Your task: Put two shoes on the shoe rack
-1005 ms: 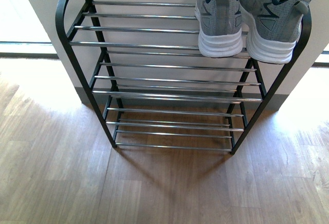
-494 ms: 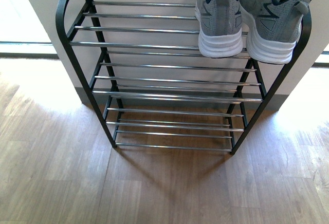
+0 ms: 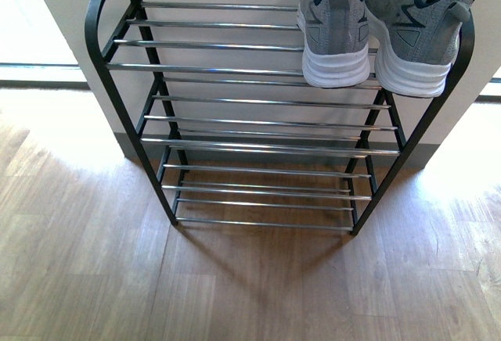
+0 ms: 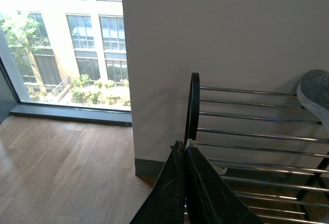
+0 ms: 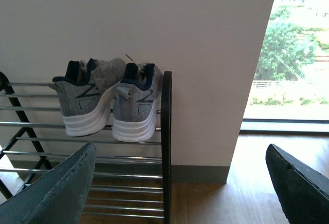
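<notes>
Grey knit white-soled sneakers (image 3: 335,32) are sitting atop the black-framed, chrome-barred shoe rack (image 3: 235,146); placing looks finished. Left claw (image 4: 184,147) is hanging pressed together, right claw (image 5: 180,149) spread empty; only pulling clear seems left.

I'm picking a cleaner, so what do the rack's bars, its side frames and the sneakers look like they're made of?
Bars: likely chrome-plated metal, mirror-bright with sharp glints. Side frames: probably black painted metal, smooth with a soft sheen. Sneakers: grey knit fabric uppers, speckled weave visible, on thick white soles that look like foam or rubber.
</notes>
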{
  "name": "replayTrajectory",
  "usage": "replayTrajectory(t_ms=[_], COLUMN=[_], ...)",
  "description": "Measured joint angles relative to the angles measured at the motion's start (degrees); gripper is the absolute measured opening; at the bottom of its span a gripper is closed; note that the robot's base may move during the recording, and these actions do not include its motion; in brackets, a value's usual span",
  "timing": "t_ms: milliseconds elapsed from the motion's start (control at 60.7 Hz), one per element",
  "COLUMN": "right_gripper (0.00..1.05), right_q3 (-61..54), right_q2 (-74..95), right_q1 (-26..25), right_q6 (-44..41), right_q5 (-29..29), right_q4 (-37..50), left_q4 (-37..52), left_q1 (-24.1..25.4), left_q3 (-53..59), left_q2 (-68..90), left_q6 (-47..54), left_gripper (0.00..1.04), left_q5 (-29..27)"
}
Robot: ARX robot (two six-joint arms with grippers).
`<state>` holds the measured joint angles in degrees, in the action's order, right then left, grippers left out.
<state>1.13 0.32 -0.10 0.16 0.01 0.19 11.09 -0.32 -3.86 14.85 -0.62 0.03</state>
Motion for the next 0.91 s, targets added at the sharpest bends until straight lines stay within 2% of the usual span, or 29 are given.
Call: replayTrajectory(t_ms=[280,395,758,824,906], right_gripper=[0.96,0.96,0.96,0.96,0.96], right_q3=[0.0,0.0,0.0,0.0,0.0], right_q2=[0.0,0.0,0.0,0.0,0.0], right_q1=[0.0,0.0,0.0,0.0,0.0], right_q6=[0.0,0.0,0.0,0.0,0.0], right_q5=[0.0,0.0,0.0,0.0,0.0], right_q4=[0.0,0.0,0.0,0.0,0.0], left_q4=[-2.1,-10.6,-11.1,-11.1,-11.1], left_q1=[0.1,0.1,0.2,0.2,0.2], left_q3=[1.9,3.0,3.0,3.0,3.0], left_q2=[-4.6,-12.7,-13.9,-13.9,-13.9], left_q6=[0.0,0.1,0.2,0.2,0.2], left_gripper=[0.01,0.01,0.01,0.1,0.29], left_q5=[0.0,0.0,-0.1,0.0,-0.1])
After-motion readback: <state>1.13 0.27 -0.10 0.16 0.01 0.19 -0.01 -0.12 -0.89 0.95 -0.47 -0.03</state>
